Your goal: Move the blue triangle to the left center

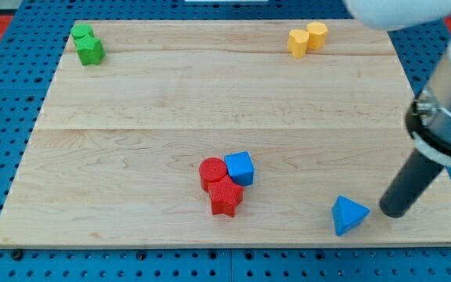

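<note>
The blue triangle [348, 215] lies near the board's bottom edge, towards the view's right. My tip [395, 211] is at the end of the dark rod, just to the right of the blue triangle, with a small gap between them. A blue cube [239, 168] sits near the bottom middle, touching a red cylinder [212, 171] and a red star [225, 197].
Two green blocks [87, 44] sit at the top left corner. Two yellow blocks [307, 37] sit at the top right. The wooden board [210, 102] lies on a blue pegboard. The arm's body fills the view's right side.
</note>
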